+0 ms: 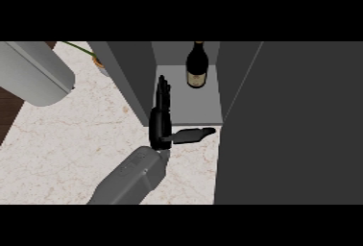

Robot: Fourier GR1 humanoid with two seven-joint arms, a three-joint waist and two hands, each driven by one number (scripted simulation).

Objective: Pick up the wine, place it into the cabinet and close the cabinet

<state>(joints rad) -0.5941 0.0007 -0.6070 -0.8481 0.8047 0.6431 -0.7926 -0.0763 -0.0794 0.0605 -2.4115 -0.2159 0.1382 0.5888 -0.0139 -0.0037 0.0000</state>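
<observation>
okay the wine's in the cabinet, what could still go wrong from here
1. The open hand is at the cabinet's opening, close to the wine bottle; a sideways move on pulling out could tip it.
2. The door stands wide open; swinging it before the hand is out could trap the fingers.

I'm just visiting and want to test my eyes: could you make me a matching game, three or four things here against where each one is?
Things:
1. wine bottle
2. hand
3. cabinet door
4. plant pot

Places:
A. swung open, at the view's right
B. on the counter, left of the cabinet
C. standing inside the cabinet
D. open, at the cabinet's front edge

Pairs: 1-C, 2-D, 3-A, 4-B
</observation>
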